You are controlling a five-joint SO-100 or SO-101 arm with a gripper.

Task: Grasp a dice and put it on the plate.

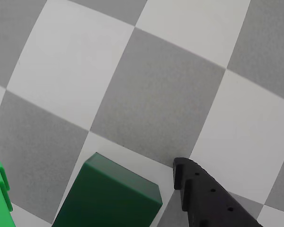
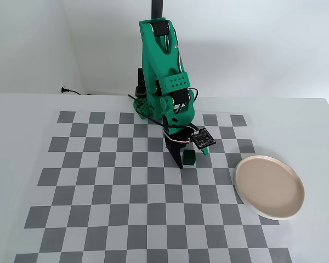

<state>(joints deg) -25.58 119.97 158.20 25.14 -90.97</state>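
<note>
Bright green plastic finger: at the left edge of the wrist view, well left of the cube, with open tabletop between them; not touching.
Small dark green plain cube, the dice: sitting on the grey-and-white checkered tabletop between the two fingers; in the fixed view it lies under the arm, near the board's middle, well apart from the plate.
How the dice will handle: judged stiff, light and smooth-sided, with crisp edges, so it may slip or twist if pinched on a corner; not fragile.
Where to take hold: flat on two opposite side faces, low enough that the pads sit square.
Black plastic finger: right of the dice, with a visible gap to its right face.
Tool: jaws spread around the dice, not yet clamped, as far as the cropped wrist view allows.
Round shallow beige-pink plate with a pale cream rim: far right in the fixed view, empty.
</note>
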